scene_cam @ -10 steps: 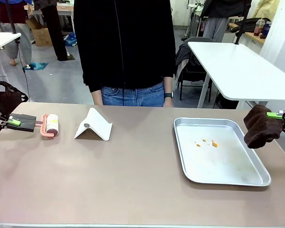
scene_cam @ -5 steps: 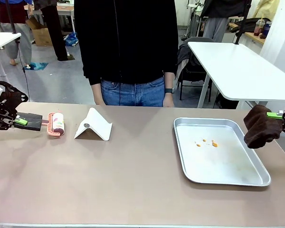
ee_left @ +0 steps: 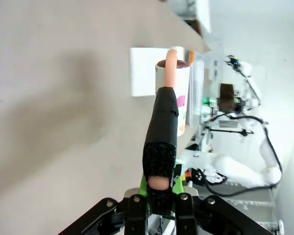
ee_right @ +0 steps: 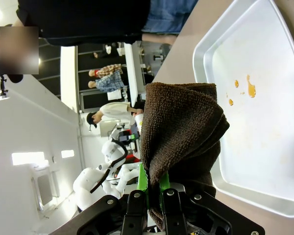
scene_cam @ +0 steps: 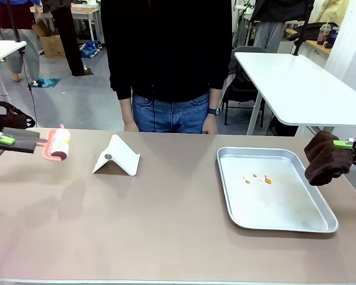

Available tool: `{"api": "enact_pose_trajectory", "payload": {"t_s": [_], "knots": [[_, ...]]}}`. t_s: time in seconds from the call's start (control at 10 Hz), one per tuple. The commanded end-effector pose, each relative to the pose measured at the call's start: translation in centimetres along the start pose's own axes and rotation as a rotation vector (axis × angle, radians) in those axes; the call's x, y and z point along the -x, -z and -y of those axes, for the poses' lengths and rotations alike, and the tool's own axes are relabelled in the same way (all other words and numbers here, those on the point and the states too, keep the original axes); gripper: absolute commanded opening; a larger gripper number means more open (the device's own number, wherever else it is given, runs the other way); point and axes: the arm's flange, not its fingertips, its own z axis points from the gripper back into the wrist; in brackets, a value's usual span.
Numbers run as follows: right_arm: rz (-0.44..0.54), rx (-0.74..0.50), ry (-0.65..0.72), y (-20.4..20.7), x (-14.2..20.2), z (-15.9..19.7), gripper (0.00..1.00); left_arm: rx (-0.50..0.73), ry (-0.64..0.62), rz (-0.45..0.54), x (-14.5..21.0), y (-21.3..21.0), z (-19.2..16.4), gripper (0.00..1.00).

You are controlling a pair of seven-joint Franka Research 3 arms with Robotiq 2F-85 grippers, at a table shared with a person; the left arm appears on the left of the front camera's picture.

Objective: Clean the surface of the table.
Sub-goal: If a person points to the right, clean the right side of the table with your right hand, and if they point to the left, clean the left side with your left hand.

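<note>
My left pincer (scene_cam: pixel 10 141) grips a lint roller (scene_cam: pixel 59 145) above the worktop's (scene_cam: pixel 166 237) far-left corner, my right (scene_cam: pixel 347 144) clenches a brown cloth (scene_cam: pixel 326 158) at its right edge, white-topped tables (scene_cam: pixel 308 83) behind.

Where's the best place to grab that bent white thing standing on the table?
Probably the ridge of the bent white piece, coming from above: it stands like a tent on the table, so its raised fold looks easiest to pinch.

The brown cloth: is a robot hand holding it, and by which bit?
Yes, the right end effector pinches the brown cloth by its bunched end.
</note>
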Motion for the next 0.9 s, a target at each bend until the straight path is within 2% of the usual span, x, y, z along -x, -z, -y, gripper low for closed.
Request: {"api": "enact_pose_trajectory", "payload": {"t_s": [0.0,0.2,0.4,0.7,0.8], "knots": [[-0.003,0.001,-0.005,0.1,0.1,-0.3,0.0,0.085,0.052,-0.01,1.9,-2.9,1.0,0.2],[-0.003,0.001,-0.005,0.1,0.1,-0.3,0.0,0.151,-0.025,-0.087,4.8,-5.9,-0.1,0.2],[-0.003,0.001,-0.005,0.1,0.1,-0.3,0.0,0.242,-0.139,-0.096,8.3,-9.0,-1.6,0.2],[-0.003,0.001,-0.005,0.1,0.1,-0.3,0.0,0.347,-0.182,0.113,12.5,-12.9,-3.1,0.2],[-0.003,0.001,-0.005,0.1,0.1,-0.3,0.0,0.368,-0.17,0.103,13.4,-13.6,-3.7,0.2]]}}
